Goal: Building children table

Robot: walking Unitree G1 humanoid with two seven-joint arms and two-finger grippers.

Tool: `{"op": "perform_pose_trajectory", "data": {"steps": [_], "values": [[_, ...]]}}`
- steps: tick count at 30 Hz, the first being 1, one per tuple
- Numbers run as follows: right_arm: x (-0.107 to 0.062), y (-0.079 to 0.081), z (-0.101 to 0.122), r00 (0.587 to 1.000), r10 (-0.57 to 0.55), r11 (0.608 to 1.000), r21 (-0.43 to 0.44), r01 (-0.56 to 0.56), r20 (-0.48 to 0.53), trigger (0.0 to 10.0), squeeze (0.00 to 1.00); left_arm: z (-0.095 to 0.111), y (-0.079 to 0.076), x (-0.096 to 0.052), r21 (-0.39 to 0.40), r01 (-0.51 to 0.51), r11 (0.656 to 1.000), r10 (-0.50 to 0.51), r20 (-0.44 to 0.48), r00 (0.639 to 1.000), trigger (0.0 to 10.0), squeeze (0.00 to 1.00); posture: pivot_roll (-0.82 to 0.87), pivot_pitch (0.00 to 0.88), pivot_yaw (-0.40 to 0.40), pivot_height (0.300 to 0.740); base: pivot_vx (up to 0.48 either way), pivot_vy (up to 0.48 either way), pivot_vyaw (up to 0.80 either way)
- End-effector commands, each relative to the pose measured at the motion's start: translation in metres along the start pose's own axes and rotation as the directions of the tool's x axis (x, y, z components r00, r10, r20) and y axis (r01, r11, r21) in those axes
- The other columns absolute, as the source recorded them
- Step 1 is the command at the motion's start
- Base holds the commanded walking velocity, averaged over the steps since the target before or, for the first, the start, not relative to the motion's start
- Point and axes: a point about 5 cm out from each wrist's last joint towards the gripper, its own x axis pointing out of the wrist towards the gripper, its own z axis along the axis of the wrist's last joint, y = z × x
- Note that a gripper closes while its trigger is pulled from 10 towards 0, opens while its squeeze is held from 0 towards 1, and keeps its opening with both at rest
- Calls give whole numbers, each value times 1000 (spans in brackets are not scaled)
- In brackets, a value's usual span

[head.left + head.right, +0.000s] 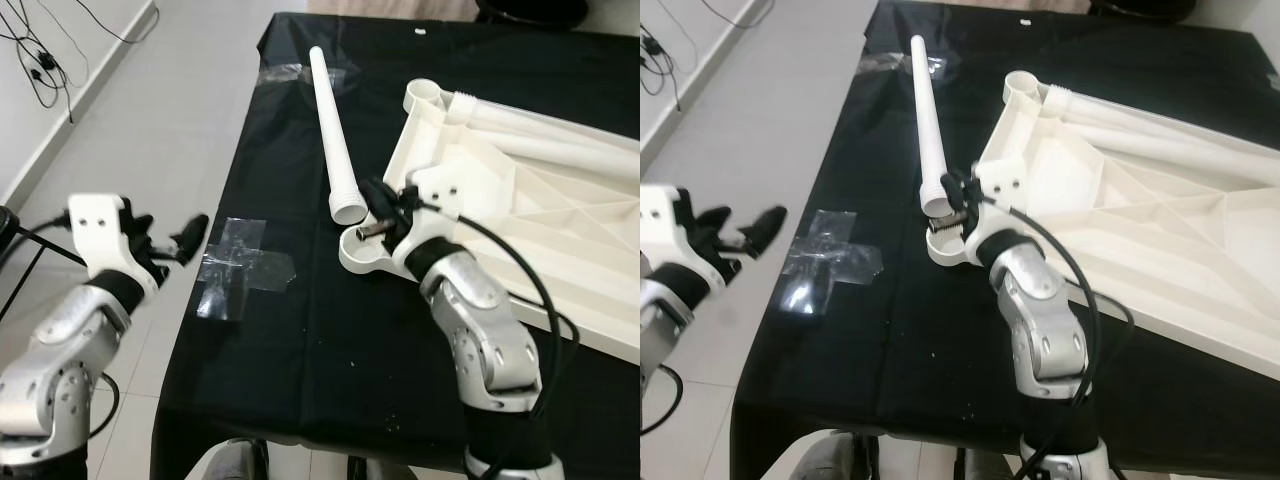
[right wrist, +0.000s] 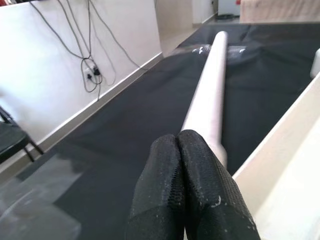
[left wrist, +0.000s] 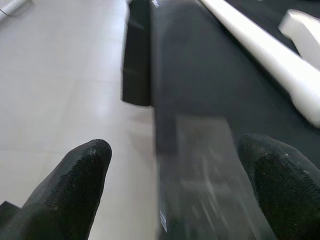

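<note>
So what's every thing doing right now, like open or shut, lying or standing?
Left pincer: open, empty, off the table's left edge.
Right pincer: shut, empty, by the leg's end.
Leg: loose, lying flat on the cloth.
Tabletop: upside down, corner socket empty.
Tape: stuck flat.

Lying upside down on the black-draped bench [image 1: 300, 360]: white plastic tabletop [image 1: 540, 210], ribbed underside facing up, round corner socket [image 1: 362, 250] pointing near. Resting loose just beside that socket: long white tapered leg [image 1: 333, 135], open end nearest.
</note>
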Motion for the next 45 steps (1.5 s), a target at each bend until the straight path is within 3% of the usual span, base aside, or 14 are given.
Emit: {"op": "perform_pose_trajectory", "data": {"steps": [1,4,5,7,16,22,29,45], "values": [[-5,5,-4,1000,-3,1000,22,3,10,10000,0,-14,-12,-7,74,21,997,-18,-32,999,10000,0,78,162,-17,740,0,0,0],[-8,2,-11,999,-36,999,34,36,-1,10000,0,-26,-20,-11,141,30,990,-24,-43,999,10000,0,71,138,-21,740,0,0,0],[-12,-1,-17,998,-63,998,30,63,-13,10000,0,-32,-23,-13,204,10,979,-2,-42,999,10000,0,68,121,-22,740,0,0,0],[-16,-5,-23,995,-96,995,31,97,-28,10000,0,-38,-27,-14,223,10,975,1,-48,999,10000,0,70,107,-25,740,0,0,0],[-32,-31,-50,950,-294,955,20,297,-102,10000,0,-55,-35,-10,213,-5,977,14,-43,999,10000,0,59,19,-28,740,0,0,0],[-30,-31,-54,958,-265,963,10,268,-108,10000,0,-59,-32,-8,206,-31,978,37,-23,999,10000,0,62,0,-27,740,0,238,0],[-27,-31,-55,965,-245,969,4,246,-88,10000,0,-61,-32,-6,220,-42,975,44,-6,999,10000,0,66,0,-29,740,0,477,-800],[-25,-32,-56,960,-269,963,-9,270,-79,10000,0,-61,-35,1,200,-25,979,23,15,1000,10000,0,56,0,-14,740,0,480,0]]}}
